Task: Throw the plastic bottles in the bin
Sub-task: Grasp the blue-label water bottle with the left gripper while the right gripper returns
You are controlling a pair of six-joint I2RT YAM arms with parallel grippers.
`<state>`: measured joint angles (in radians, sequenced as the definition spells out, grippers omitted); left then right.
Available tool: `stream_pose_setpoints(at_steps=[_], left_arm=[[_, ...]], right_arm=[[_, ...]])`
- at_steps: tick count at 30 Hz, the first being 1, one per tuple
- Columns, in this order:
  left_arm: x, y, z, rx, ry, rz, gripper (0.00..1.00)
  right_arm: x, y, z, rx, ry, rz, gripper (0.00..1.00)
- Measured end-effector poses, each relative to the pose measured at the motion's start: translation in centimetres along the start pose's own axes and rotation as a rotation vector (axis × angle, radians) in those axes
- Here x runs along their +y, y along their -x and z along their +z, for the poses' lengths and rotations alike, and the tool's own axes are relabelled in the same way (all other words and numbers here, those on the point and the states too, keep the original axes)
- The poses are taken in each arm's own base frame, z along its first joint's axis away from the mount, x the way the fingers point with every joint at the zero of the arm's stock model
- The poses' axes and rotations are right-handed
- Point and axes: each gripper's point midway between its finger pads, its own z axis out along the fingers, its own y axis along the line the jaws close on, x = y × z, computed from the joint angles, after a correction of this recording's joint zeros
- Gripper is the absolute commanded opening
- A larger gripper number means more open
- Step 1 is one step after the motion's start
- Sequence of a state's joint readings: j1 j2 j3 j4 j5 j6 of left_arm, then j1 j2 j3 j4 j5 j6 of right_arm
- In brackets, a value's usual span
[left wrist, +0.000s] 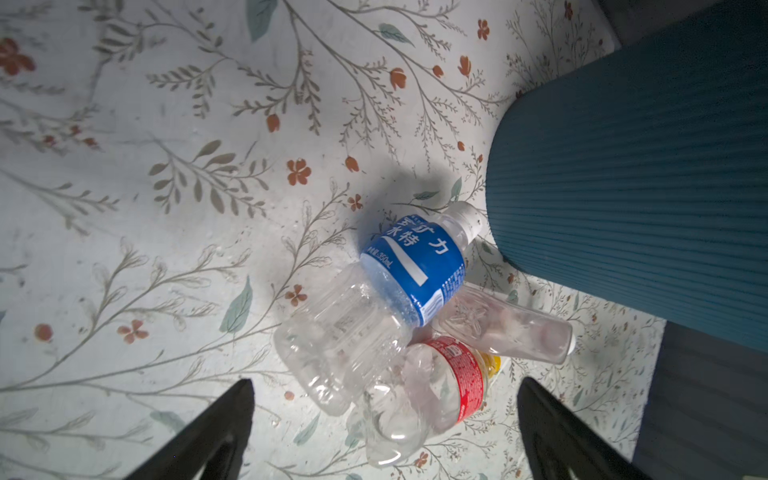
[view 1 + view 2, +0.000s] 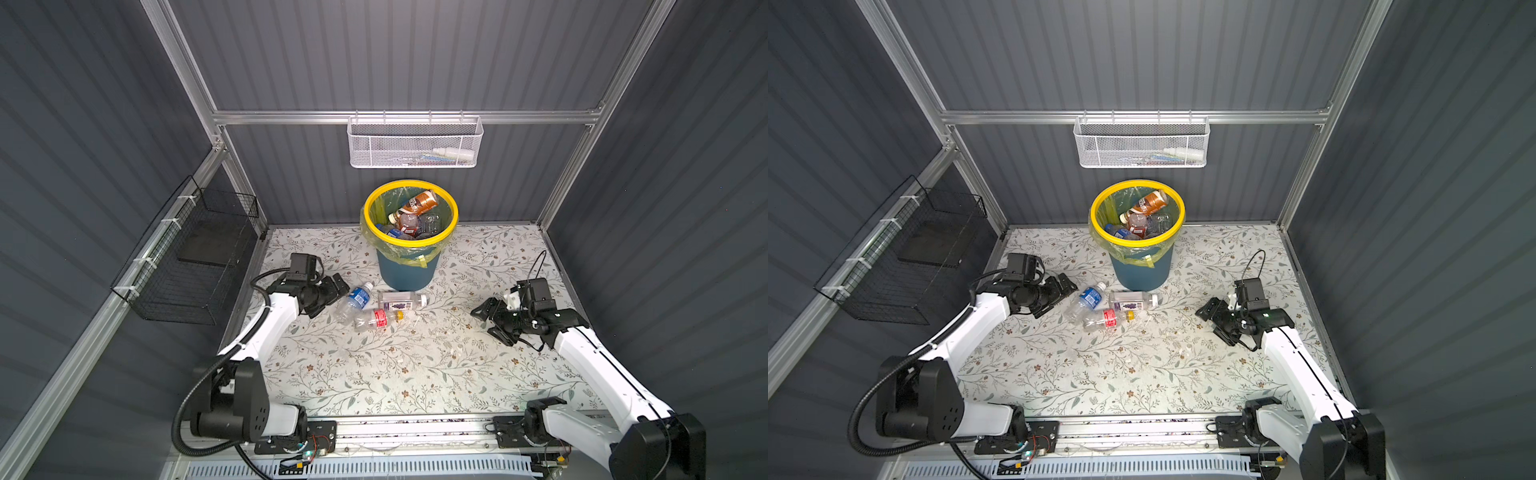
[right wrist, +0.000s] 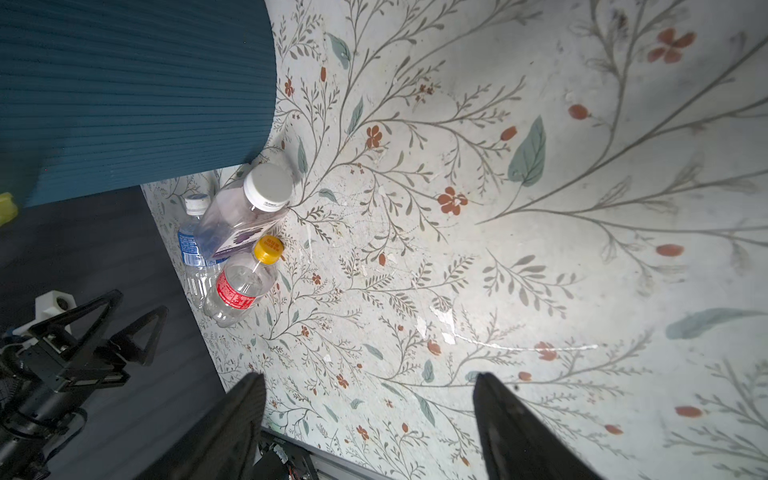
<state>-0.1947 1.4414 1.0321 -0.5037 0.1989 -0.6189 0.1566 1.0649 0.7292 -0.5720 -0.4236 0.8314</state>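
Plastic bottles lie beside the teal bin.

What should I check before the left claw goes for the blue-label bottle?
1. The left claw is open with nothing held: ok.
2. The blue-label bottle lies just ahead of it, centred in the left wrist view: ok.
3. That bottle is free of its neighbours: not ok. It lies against the red-label bottle and, it seems, the purple-label bottle.
4. The right claw is out of the way: ok. It is open, empty and apart from all three.
5. The bin has room: ok. The bottles inside lie below its rim.
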Motion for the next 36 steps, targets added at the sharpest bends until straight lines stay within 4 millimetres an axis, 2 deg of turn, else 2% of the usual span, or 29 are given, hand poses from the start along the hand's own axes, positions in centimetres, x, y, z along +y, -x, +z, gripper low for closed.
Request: stream_pose_setpoints(at_steps=[5, 10, 16, 20, 26, 28, 31, 36], left_arm=[[-1.2, -0.1, 3.1, 0.039, 0.054, 0.102, 1.00], [0.4, -0.3, 5.3, 0.081, 0.153, 0.136, 1.00], [1.9, -1.2, 6.8, 0.133, 0.214, 0.152, 1.00], [2.7, -1.7, 7.4, 0.158, 0.242, 0.154, 0.90], [4.1, -2.3, 7.5, 0.165, 0.289, 0.135, 0.64], [5.1, -3.1, 7.4, 0.174, 0.311, 0.112, 0.59], [6.3, -4.0, 6.3, 0.163, 0.322, 0.073, 0.55], [9.2, -7.0, 3.4, 0.167, 0.361, -0.008, 0.54]], right_arm=[[0.1, 0.1, 0.3, -0.010, 0.015, -0.008, 0.81], [-0.1, 0.0, 0.3, -0.017, 0.022, -0.013, 0.81], [-0.5, -0.2, 0.6, -0.014, 0.020, -0.011, 0.81], [-0.6, -0.3, 0.7, -0.015, 0.021, -0.012, 0.80], [-0.5, -0.2, 0.7, -0.019, 0.026, -0.015, 0.79], [-0.5, -0.1, 0.8, -0.020, 0.026, -0.015, 0.79], [-0.5, -0.1, 0.9, -0.019, 0.026, -0.015, 0.78], [-0.6, 0.0, 1.2, -0.013, 0.021, -0.012, 0.78]])
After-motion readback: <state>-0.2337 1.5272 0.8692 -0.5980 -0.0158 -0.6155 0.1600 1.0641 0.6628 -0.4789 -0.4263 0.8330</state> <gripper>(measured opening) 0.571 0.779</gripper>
